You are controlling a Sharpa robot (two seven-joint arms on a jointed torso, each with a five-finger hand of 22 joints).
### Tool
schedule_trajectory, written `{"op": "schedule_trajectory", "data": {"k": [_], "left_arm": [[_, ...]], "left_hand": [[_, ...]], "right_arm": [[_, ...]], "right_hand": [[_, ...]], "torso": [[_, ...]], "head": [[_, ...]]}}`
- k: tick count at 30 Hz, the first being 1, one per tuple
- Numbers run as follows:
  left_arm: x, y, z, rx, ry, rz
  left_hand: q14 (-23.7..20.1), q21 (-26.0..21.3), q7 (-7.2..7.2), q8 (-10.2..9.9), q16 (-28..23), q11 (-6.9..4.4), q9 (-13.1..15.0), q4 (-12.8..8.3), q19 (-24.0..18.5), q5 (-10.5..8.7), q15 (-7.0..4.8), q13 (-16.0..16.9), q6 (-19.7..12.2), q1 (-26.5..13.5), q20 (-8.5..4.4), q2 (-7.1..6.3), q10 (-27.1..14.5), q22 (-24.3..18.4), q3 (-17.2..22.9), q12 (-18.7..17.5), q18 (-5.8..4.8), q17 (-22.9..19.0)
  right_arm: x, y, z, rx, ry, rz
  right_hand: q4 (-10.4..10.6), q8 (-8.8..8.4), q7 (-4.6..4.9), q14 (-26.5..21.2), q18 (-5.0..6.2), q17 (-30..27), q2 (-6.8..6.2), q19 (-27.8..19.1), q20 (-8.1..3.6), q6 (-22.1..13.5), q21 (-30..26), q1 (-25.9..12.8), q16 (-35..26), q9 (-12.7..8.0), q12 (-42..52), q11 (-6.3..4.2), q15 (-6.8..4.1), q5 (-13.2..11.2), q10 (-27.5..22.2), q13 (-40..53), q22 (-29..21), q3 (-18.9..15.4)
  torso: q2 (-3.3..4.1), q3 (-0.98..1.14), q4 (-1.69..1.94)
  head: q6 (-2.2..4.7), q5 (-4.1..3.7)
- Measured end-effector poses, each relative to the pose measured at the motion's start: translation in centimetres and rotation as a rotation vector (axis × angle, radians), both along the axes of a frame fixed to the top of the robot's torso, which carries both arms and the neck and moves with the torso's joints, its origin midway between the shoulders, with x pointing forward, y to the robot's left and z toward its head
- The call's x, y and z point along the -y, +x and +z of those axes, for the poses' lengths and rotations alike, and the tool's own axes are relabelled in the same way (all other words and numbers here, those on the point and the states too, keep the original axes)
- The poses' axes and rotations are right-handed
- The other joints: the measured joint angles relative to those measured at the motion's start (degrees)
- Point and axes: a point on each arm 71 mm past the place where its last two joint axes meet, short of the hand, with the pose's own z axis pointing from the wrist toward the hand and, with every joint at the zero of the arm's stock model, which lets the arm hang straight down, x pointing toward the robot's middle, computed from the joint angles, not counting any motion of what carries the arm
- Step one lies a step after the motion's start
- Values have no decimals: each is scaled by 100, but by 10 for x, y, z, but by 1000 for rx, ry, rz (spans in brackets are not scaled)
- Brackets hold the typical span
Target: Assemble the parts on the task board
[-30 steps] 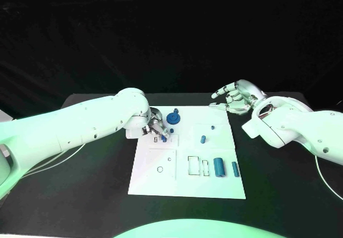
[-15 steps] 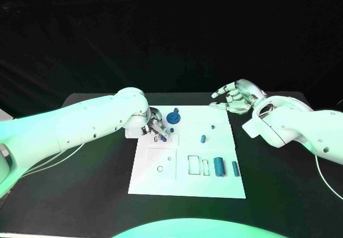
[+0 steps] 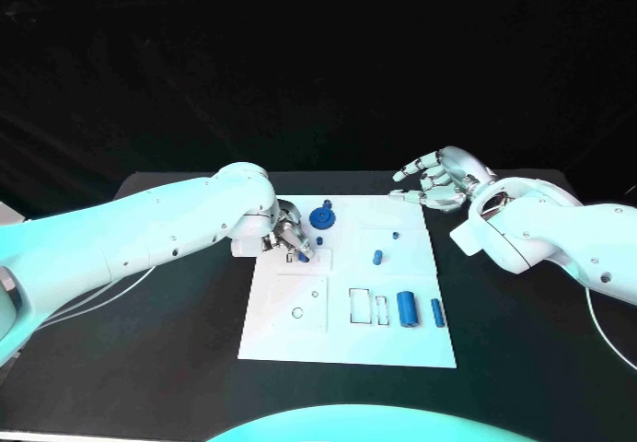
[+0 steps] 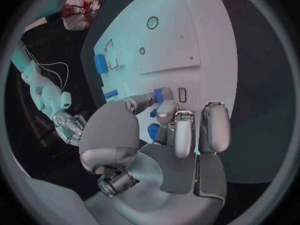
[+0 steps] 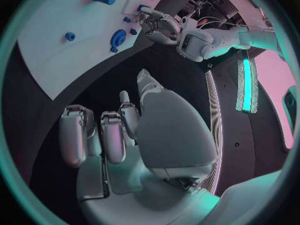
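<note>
My hands over the task board (image 3: 348, 343)

My right hand (image 3: 435, 180) hovers spread beyond the board's far right corner, holding nothing; my left hand (image 3: 288, 230) pinches a small blue part (image 3: 304, 259) at the board's far left, beside the blue gear (image 3: 323, 218).

The task board (image 3: 348, 345) lay in the middle of the table (image 3: 531, 368), long side running from twelve to six o'clock. The left hand (image 3: 290, 235) sat over the board's ten o'clock corner, its fingertips (image 4: 164, 94) down on a small part (image 3: 304, 259) beside a little slot. At twelve o'clock from that hand a round gear-like part (image 3: 323, 219) rested on the board's far edge. Toward the board's centre, at two o'clock, stood a small peg (image 3: 377, 257), with a tiny part (image 3: 393, 238) just behind it. Near four o'clock a thick cylinder (image 3: 408, 308) and a thin one (image 3: 435, 311) lay side by side, right of an outlined slot (image 3: 360, 307). The right hand (image 3: 435, 180) hung off the board, beyond its one o'clock corner.
</note>
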Motion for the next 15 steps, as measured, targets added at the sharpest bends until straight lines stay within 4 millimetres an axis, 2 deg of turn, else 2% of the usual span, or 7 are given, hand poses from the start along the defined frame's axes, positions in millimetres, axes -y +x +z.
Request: {"op": "schedule_trajectory", "data": {"k": [15], "left_arm": [[2, 2, -1, 5, 6, 0]], "left_hand": [[-20, 0, 6, 29, 0, 0, 14, 0, 0, -29, 20, 0, 11, 0, 0, 0, 0, -4, 0, 0, 0, 5]], "right_arm": [[0, 0, 0, 0, 0, 1]], "right_hand": [[-16, 22, 0, 0, 0, -1, 0, 0, 0, 0, 0, 0, -22, 3, 0, 0, 0, 0, 0, 5, -1, -16]], "torso": [[1, 4, -5]], "head": [[8, -9]]}}
